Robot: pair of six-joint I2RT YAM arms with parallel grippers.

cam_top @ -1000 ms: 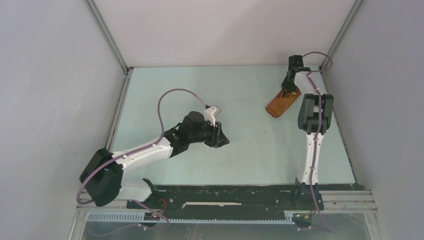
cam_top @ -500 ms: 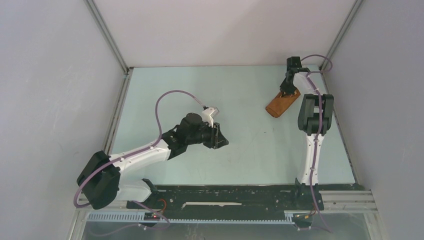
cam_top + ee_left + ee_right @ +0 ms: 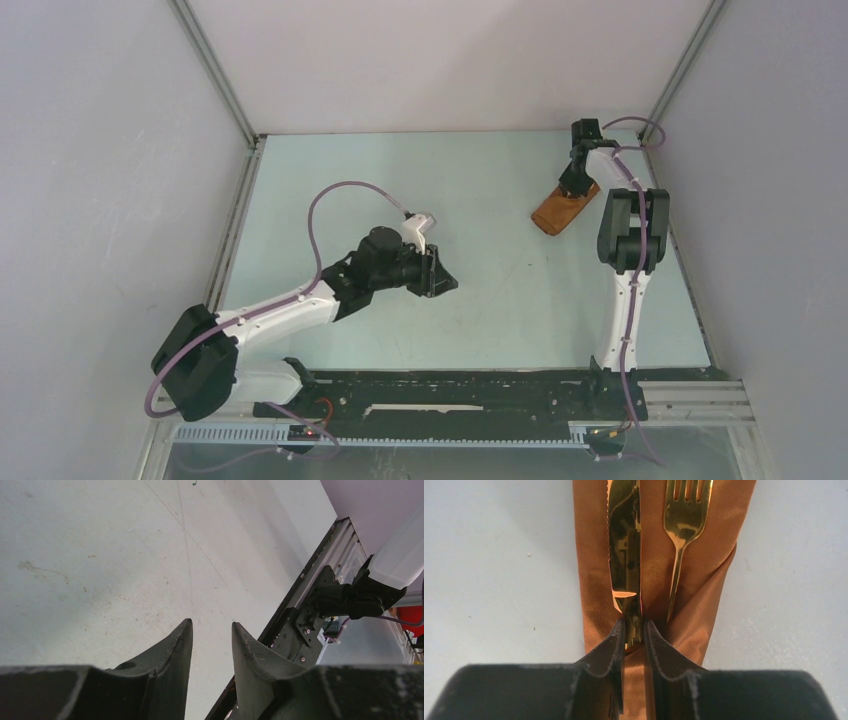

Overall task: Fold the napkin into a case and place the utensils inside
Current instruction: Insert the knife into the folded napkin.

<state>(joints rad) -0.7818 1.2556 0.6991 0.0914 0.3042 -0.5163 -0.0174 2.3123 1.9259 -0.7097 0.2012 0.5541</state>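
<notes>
The napkin is folded into a narrow rust-orange case [image 3: 558, 210] that lies at the far right of the table. It fills the middle of the right wrist view [image 3: 704, 590]. A shiny gold knife [image 3: 625, 545] and a gold fork [image 3: 684, 525] lie side by side on the cloth, their handles tucked under a fold. My right gripper [image 3: 631, 627] is shut on the knife's handle at the case's far end [image 3: 577, 182]. My left gripper [image 3: 211, 625] is open and empty, well above bare table near the middle [image 3: 441, 277].
The black front rail [image 3: 320, 600] with the right arm's base runs along the near edge. Grey walls close in the table on the left, back and right [image 3: 700, 120]. The case lies close to the right wall.
My right gripper has shifted slightly toward the near edge at the case's far end, still holding the knife. My left arm has barely moved.
</notes>
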